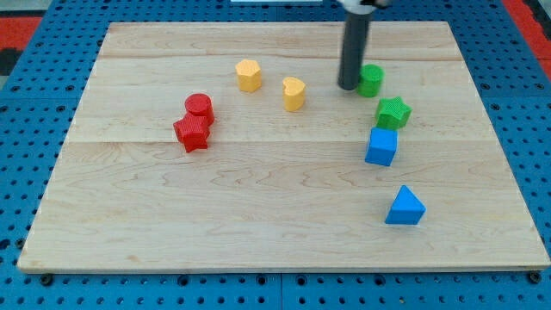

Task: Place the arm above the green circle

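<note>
The green circle (pixel 372 79) is a small green cylinder at the upper right of the wooden board (pixel 258 215). My tip (pixel 349 86) is the lower end of the dark rod coming down from the view's top. It stands right against the green circle's left side, touching it or nearly so. A green star (pixel 393 112) lies just below and right of the circle.
A blue cube (pixel 381 146) sits below the green star and a blue triangle (pixel 405 207) lower right. A yellow hexagon (pixel 249 75) and a yellow heart (pixel 294 93) lie left of my tip. A red cylinder (pixel 199 108) touches a red star (pixel 191 133) at the left.
</note>
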